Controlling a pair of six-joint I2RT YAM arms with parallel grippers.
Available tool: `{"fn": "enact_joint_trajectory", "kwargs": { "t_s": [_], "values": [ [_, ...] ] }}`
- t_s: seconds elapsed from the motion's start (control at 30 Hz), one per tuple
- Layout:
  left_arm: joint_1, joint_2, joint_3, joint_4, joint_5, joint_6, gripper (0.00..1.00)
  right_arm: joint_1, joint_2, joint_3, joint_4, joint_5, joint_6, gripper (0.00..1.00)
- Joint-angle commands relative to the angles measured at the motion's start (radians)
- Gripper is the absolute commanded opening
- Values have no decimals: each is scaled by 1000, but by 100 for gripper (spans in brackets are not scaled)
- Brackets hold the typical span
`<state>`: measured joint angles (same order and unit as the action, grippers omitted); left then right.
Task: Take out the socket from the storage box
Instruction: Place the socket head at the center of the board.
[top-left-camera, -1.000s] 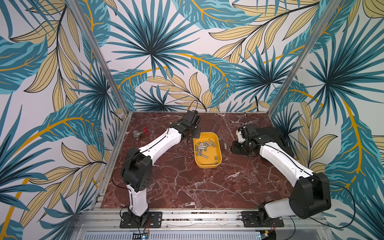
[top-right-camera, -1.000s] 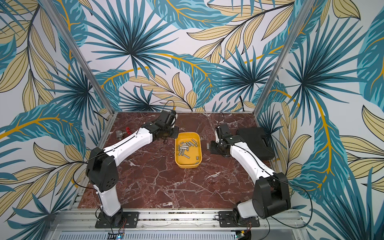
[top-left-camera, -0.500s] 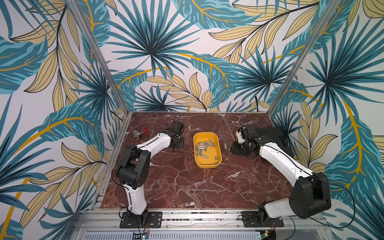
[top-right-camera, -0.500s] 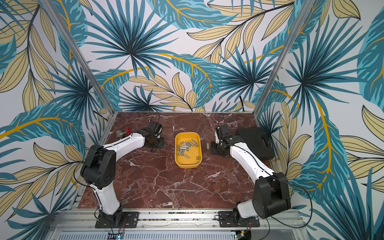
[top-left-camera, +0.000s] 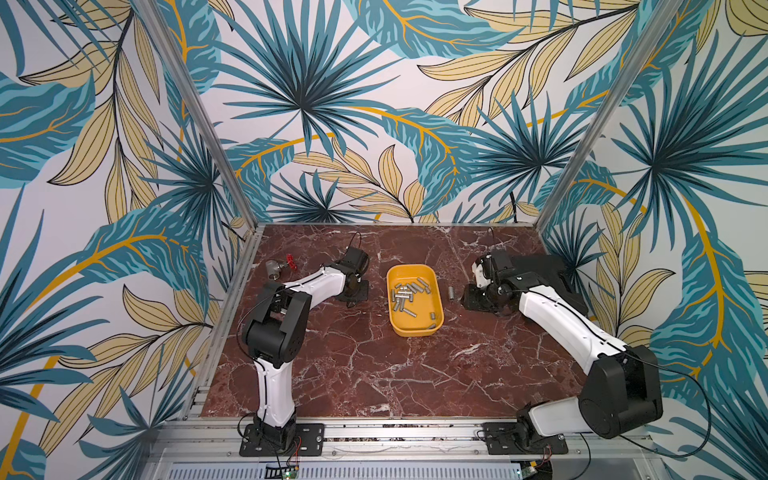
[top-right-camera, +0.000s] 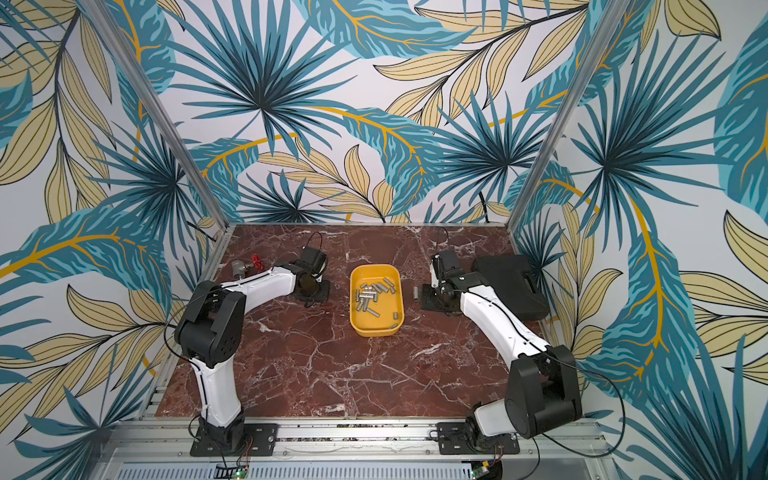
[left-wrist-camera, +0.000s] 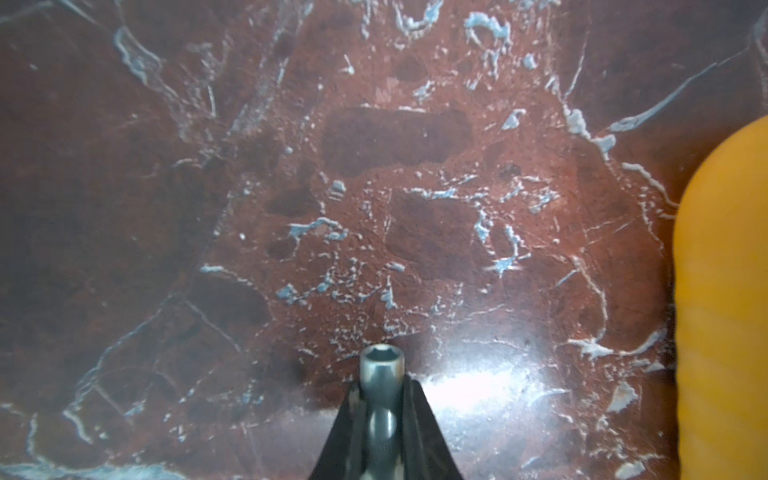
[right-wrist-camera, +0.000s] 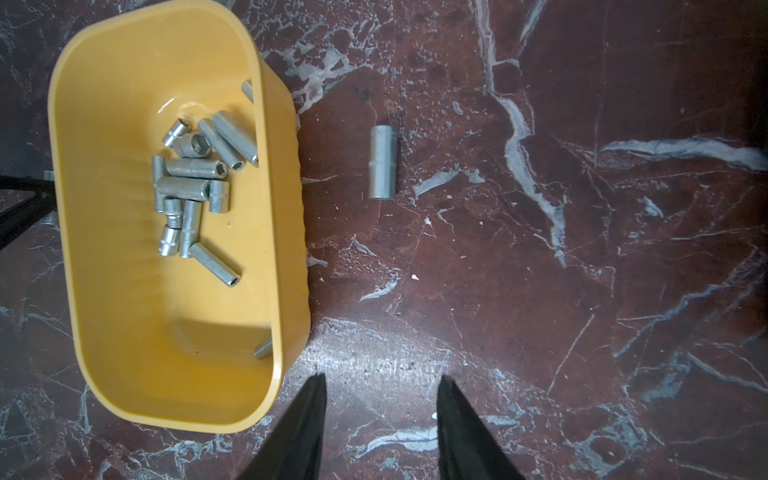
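Leftward swings the left arm (top-left-camera: 316, 282), clear of the storage box (top-left-camera: 415, 331), with the left gripper (left-wrist-camera: 382, 384) clamped on a socket (left-wrist-camera: 381, 365) low over the marble (left-wrist-camera: 166, 208). Lifting-out looks done; next, set it down gently and release. Right gripper (right-wrist-camera: 382, 377) hangs part open, empty. The box holds a heap of sockets (right-wrist-camera: 195, 187); a loose socket (right-wrist-camera: 384, 162) lies just beside it.

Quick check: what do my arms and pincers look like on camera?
The left arm and right arm have white shells, bulky black joints and thin black cables. The left pincer and right pincer have slim black fingers tapering to points.
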<state>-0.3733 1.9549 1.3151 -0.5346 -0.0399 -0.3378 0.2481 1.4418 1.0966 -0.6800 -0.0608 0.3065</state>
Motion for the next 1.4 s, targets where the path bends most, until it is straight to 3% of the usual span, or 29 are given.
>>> {"fn": "enact_joint_trajectory", "kwargs": {
  "t_s": [0.0,0.63,1.37],
  "values": [
    [7,7,-17,12,10,-10,13,-3,-14,-12,-10,-4,-1,46],
    [16,32,-2,-13,-9,-10,18,-3,-11,-20,-4,-5,-11,46],
    [18,-103,-8,-18,-12,-14,40,3,25,60,-26,-3,-28,46]
  ]
}}
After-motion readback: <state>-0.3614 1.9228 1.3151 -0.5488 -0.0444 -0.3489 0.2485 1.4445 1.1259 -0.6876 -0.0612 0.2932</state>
